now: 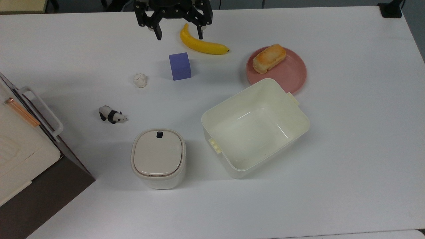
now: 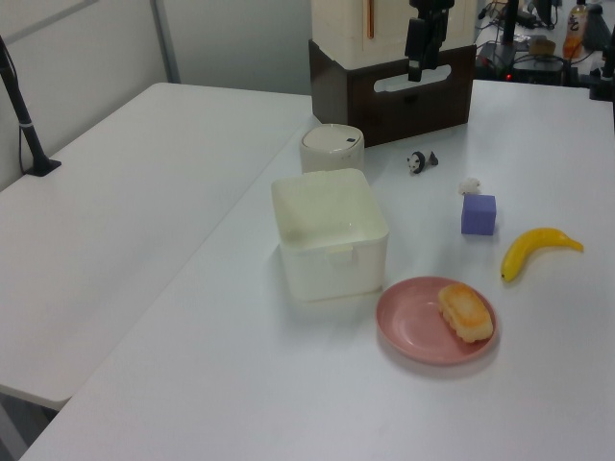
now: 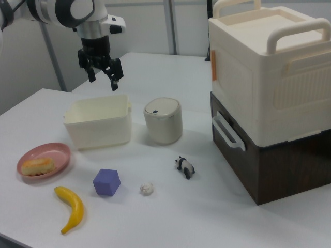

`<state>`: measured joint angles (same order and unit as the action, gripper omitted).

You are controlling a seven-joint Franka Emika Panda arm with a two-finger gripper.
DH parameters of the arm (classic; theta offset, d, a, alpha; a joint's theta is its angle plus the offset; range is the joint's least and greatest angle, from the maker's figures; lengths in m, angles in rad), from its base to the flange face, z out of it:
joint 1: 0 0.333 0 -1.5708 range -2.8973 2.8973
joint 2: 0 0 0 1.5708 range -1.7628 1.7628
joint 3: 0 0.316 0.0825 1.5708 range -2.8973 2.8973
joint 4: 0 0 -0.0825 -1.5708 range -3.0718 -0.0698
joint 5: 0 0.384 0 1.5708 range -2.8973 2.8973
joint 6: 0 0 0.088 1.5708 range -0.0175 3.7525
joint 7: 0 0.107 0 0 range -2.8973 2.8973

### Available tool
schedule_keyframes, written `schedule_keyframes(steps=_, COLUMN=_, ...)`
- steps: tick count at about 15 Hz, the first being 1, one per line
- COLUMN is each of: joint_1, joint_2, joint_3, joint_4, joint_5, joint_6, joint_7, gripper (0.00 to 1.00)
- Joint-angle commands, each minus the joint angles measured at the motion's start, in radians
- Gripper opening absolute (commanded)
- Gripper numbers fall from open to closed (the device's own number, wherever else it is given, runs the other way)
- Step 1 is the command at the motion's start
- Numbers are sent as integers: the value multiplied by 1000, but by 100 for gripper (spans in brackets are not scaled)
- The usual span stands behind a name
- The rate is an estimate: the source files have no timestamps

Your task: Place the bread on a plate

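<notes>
- We are holding our hand wide and empty, raised above the desk at the top view's upper edge, its fingers flanking the air near the stem end of the banana.
- We are sitting well apart from the bread, which is lying on the pink plate, toward the rim on the top view's upper left.
- We are judging the placing step as done: the roll is resting wholly inside the rim, with nothing gripping it.
- We are expecting the next move to call only for keeping high and clear of the purple cube and the cream tub that is touching or overlapping the plate's edge.
</notes>
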<state>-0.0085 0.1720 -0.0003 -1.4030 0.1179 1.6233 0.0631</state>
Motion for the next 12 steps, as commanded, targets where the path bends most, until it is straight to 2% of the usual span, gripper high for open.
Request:
schedule_keyframes(steps=1, joint_1=7, joint_2=-26, joint_3=-9, joint_4=-28, joint_5=20, joint_6=0, joint_7=102, gripper=100)
schedule_keyframes(steps=3, joint_1=10, joint_2=-22, joint_3=-9, joint_4=-30, joint_5=-1, joint_6=6, joint_7=95, gripper=100)
schedule_keyframes(steps=7, joint_1=5, joint_2=-19, joint_3=-9, joint_4=-25, joint_5=-101, joint_6=7, joint_7=93, gripper=100)
schedule_keyframes(steps=12, joint_1=2, joint_2=-20, joint_3=-9, joint_4=-22, joint_5=-112, joint_6=6, joint_7=87, gripper=100)
